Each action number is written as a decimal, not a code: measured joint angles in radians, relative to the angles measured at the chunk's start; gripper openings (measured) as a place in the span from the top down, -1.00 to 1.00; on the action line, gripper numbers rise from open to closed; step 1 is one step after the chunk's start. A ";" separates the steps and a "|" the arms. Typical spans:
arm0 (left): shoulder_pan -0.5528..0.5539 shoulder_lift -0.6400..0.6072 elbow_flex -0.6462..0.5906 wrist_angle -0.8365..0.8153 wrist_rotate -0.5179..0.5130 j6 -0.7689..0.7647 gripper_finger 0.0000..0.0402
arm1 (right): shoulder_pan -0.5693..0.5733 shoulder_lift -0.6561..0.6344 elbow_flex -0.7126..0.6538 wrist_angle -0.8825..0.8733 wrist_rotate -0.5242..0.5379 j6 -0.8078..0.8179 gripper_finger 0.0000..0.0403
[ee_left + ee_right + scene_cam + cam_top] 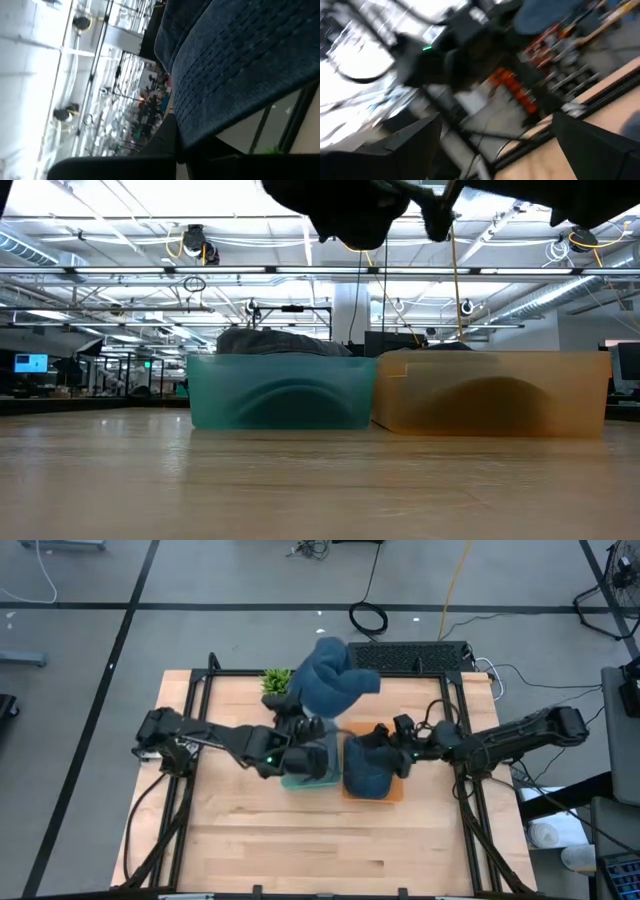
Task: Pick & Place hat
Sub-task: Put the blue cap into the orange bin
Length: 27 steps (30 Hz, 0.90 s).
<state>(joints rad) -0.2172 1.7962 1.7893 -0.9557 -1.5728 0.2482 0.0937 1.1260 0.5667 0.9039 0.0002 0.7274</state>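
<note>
Left gripper [300,725] clamped shut on a blue cloth hat [328,680], held high above the table [250,840]; the hat hangs over the back edge of the teal bin [282,392]. In the left wrist view the stitched brim fills about the right half of the frame, pinched at the fingers.

Right gripper [392,745] hovers over the orange bin [490,392], fingers spread wide, nothing held. A second dark blue hat [368,772] lies in that bin.

Step in hand, as I judge it: carry and place. To do it well:
- keep the pinch firm; cloth slips
- centre over the chosen bin before lowering
- lower until the fabric slackens, then release
- keep clear of the right arm
</note>
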 joint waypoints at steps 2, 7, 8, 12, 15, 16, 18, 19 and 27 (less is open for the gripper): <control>0.019 0.000 0.000 0.074 0.001 0.027 0.96 | 0.000 0.039 0.000 0.065 0.075 -0.008 -0.82; 0.044 0.000 0.000 0.221 0.000 0.068 0.96 | -0.030 0.102 0.000 0.345 0.077 -0.031 -0.82; 0.046 0.000 0.000 0.251 0.000 0.072 0.96 | -0.036 0.106 0.000 0.393 0.081 -0.031 -0.82; 0.049 0.000 0.000 0.354 0.001 0.072 0.96 | -0.057 0.109 0.000 0.513 0.186 0.023 -0.82; 0.045 0.000 0.000 0.415 0.055 0.062 0.96 | -0.075 0.111 0.000 0.485 0.239 0.098 -0.82; 0.042 0.000 0.000 0.431 0.087 0.056 0.96 | -0.082 0.111 0.000 0.459 0.235 0.116 -0.82; 0.031 0.003 -0.016 0.468 0.110 0.054 0.96 | -0.088 0.111 0.000 0.375 0.230 0.148 -0.82; 0.025 0.011 -0.026 0.487 0.106 0.057 0.96 | -0.088 0.111 0.000 0.337 0.223 0.150 -0.82; -0.040 0.018 -0.222 0.483 0.004 -0.104 0.96 | -0.003 0.112 0.000 0.320 0.145 0.091 -0.82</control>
<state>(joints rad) -0.2572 1.8137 1.5670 -0.4723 -1.5690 0.1446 0.0905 1.2377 0.5663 1.2241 0.1457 0.8184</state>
